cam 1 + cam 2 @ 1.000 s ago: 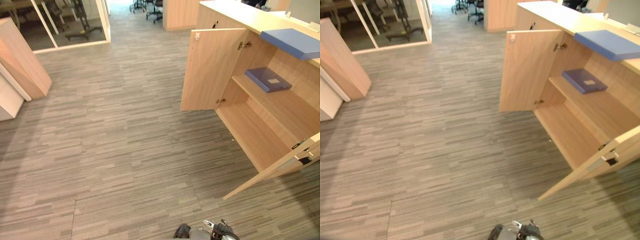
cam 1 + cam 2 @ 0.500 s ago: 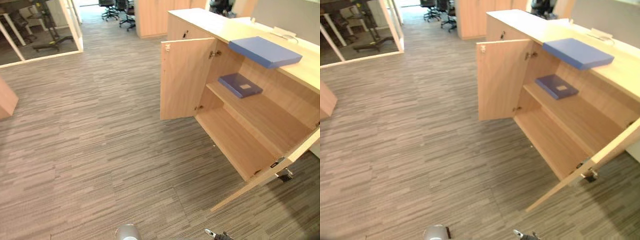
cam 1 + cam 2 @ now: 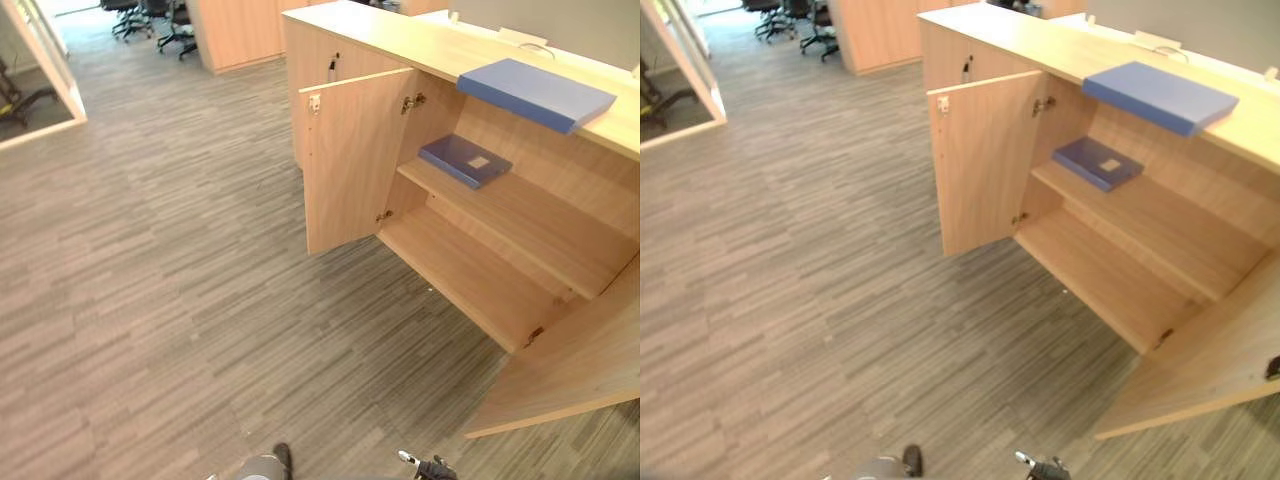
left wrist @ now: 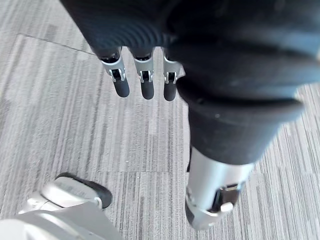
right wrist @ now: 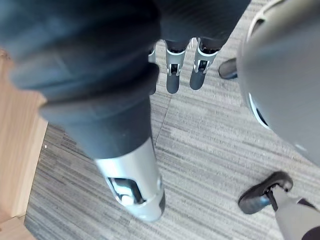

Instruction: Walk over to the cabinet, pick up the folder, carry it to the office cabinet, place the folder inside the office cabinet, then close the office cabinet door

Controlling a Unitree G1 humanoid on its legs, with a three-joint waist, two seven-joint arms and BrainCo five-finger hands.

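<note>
Presently, the left hand [image 4: 145, 82] hangs over the grey striped carpet [image 3: 150, 280], its fingers [image 4: 121, 86] straight and relaxed, its thumb [image 4: 212, 190] apart from them, nothing held. The right hand [image 5: 172, 80] hangs likewise beside the wooden cabinet [image 3: 330, 45], fingers loose, thumb [image 5: 132, 185] clear, nothing in its grasp.

The blue folder [image 3: 535, 92] lies flat on the cabinet's worktop [image 3: 400, 30], well apart from both hands. It is a thick slab, light blue on top with a darker blue edge, set askew to the worktop, its near corner at the front edge above the open compartment. No label or marking can be made out on it.

A second, navy folder [image 3: 465, 160], thinner and bearing a small pale label, lies flat on the upper shelf [image 3: 540, 225] inside the cabinet, towards the hinge side of the left door [image 3: 345, 160]. What the label says cannot be read.

Both doors stand open. The left door is swung out at about a right angle to the cabinet front. The right door [image 3: 570, 370] is cut off by the picture's edge, so its outer edge and its hinges cannot be fully inspected. The worktop runs out of the picture to the right. A pale flat item [image 3: 520, 38] behind the blue folder cannot be identified. Office chairs [image 3: 150, 15] stand far down the aisle.
</note>
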